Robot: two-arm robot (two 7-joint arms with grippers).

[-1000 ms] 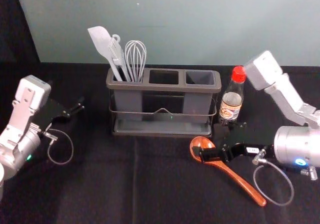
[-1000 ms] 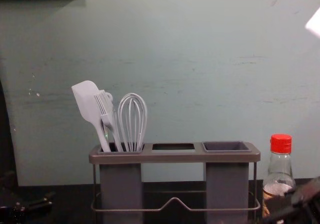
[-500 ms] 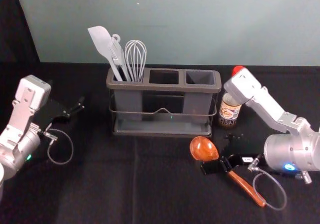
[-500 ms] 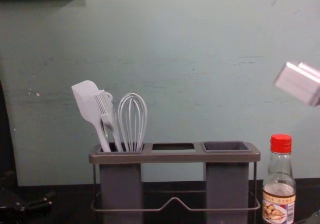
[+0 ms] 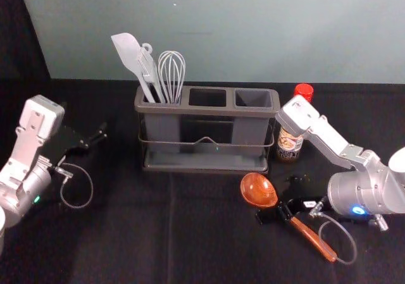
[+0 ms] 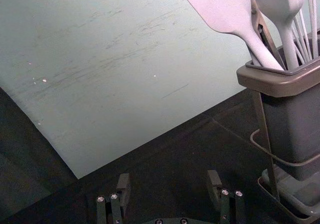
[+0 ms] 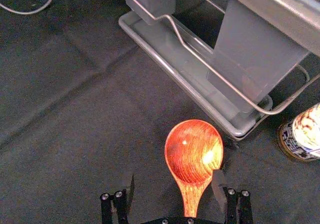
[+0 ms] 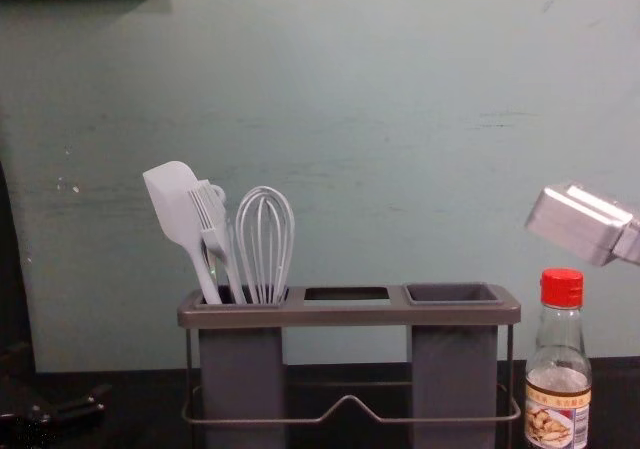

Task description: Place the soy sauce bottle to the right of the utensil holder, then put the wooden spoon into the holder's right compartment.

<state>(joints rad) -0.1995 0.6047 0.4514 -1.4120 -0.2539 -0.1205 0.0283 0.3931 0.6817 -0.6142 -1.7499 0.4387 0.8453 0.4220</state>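
The soy sauce bottle (image 5: 290,146) stands upright just right of the utensil holder (image 5: 207,111); its red cap and label show in the chest view (image 8: 558,409). In front of the holder's right end the wooden spoon (image 5: 258,190) lies on the cloth, handle slanting toward the front right. My right gripper (image 5: 276,198) is low over the spoon's neck; in its wrist view the right gripper (image 7: 174,184) is open, the neck between its fingers. My left gripper (image 5: 85,138) is parked left of the holder; in its wrist view the left gripper (image 6: 169,180) is open and empty.
A white spatula (image 5: 128,55), a brush and a whisk (image 5: 171,75) stand in the holder's left compartment. The right compartment (image 5: 253,98) has nothing in it. My right arm's pale link (image 5: 297,114) passes in front of the bottle. Behind stands a green-grey wall.
My right gripper has come down to the spoon's neck. The bottle, spoon and left arm have stayed put.
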